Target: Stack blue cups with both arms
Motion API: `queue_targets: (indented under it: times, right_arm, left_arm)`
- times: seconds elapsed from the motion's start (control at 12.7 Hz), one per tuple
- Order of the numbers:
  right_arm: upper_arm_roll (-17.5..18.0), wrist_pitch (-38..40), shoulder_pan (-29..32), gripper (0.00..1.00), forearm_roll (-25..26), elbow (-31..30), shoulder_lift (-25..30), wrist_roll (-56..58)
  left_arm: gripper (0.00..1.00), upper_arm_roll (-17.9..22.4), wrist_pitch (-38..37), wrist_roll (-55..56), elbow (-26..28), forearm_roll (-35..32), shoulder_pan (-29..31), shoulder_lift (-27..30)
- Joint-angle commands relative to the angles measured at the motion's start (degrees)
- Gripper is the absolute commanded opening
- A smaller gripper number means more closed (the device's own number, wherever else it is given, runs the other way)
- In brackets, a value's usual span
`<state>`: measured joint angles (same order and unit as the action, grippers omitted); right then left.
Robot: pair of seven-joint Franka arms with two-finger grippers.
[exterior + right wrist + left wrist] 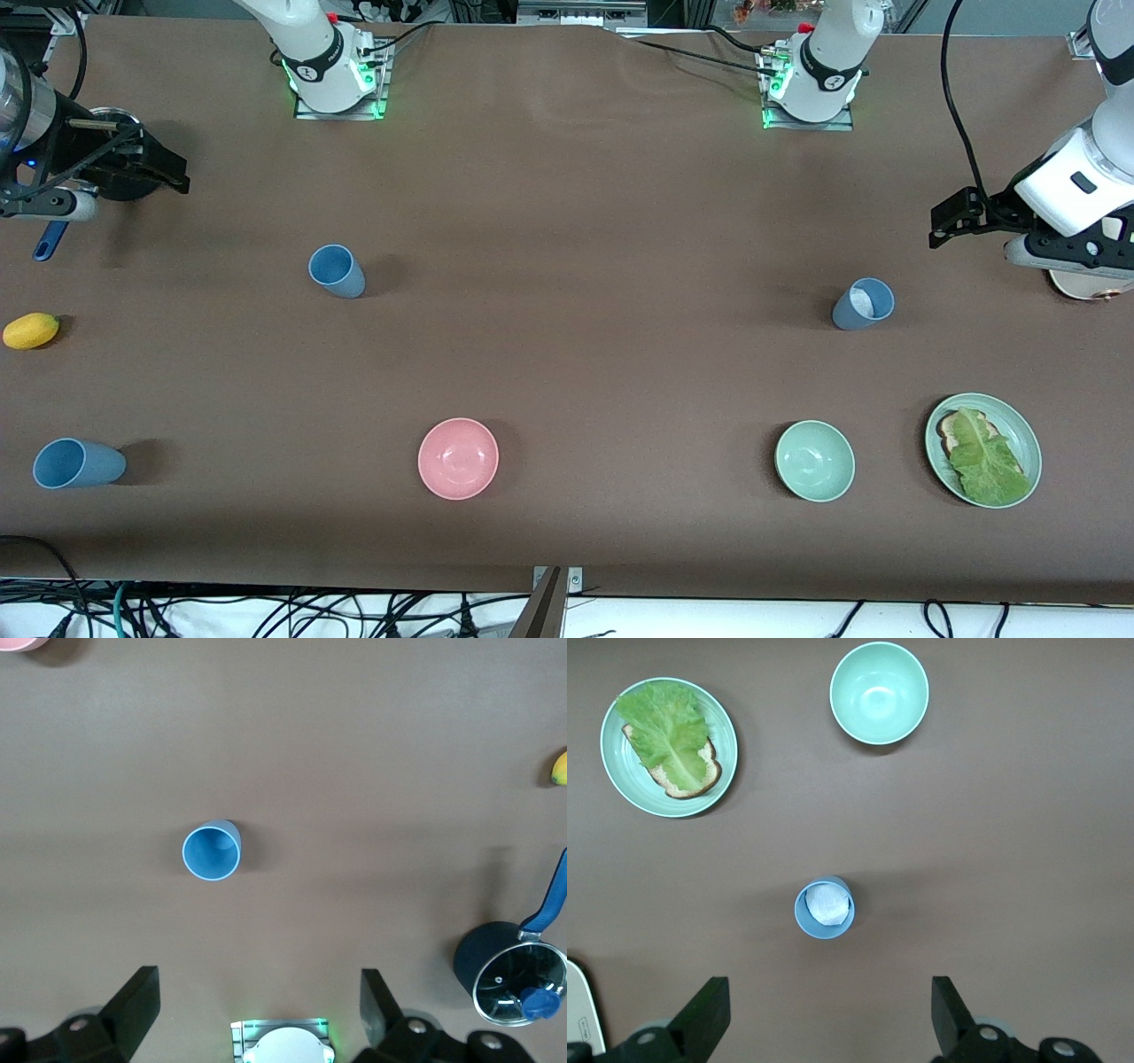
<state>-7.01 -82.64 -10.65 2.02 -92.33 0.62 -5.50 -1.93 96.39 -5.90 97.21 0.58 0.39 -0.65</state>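
Nearest the front camera: one blue cup (pixel 78 463) upright by the desk's (pixel 567 204) front edge, at the right arm's end, close to that corner. Second blue cup (pixel 337 270) stands farther from the camera, mid-desk on the right arm's half; it also shows in the right wrist view (pixel 212 851), interior bare. Third blue cup (pixel 863 304) stands on the left arm's half, with something white inside (pixel 827 904); what the white thing is cannot be made out.

Pink bowl (pixel 458 458) and mint-green bowl (pixel 815 461) sit along the front edge between the cups. Mint-green plate (pixel 983 438) near the front corner at the left arm's end carries a lettuce leaf (pixel 985 459) over a slice of bread (pixel 949 430), bread mostly covered.

Left end effector (pixel 941 221) hangs over the desk's edge at the left arm's end, fingers spread wide, nothing held; wrist view cuts the fingers (pixel 709 1014) off at the base. A pale object under that arm is largely hidden.

Right end effector (pixel 177 175) hangs at the opposite end edge, fingers (pixel 137 1005) wide apart, empty. Beneath it, a dark pot (pixel 509 970) with blue handle, partly covered in the front view. Yellow fruit (pixel 31 330) lies at that same edge, clipped in the right wrist view.
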Motion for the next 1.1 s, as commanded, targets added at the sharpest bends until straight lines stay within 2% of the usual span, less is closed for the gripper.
queue_targets:
  times: [0.0,1.02]
  right_arm:
    - [0.50,1.08,0.46,1.00,-0.69,1.36,-0.36,-0.03]
    - [0.42,1.34,0.46,1.00,-0.88,1.54,-0.44,0.67]
  left_arm:
    - [1.00,-0.10,-1.03,-1.04,-0.53,0.29,0.05,0.56]
    - [1.00,-0.18,-1.03,-0.16,-0.45,0.29,-0.04,0.56]
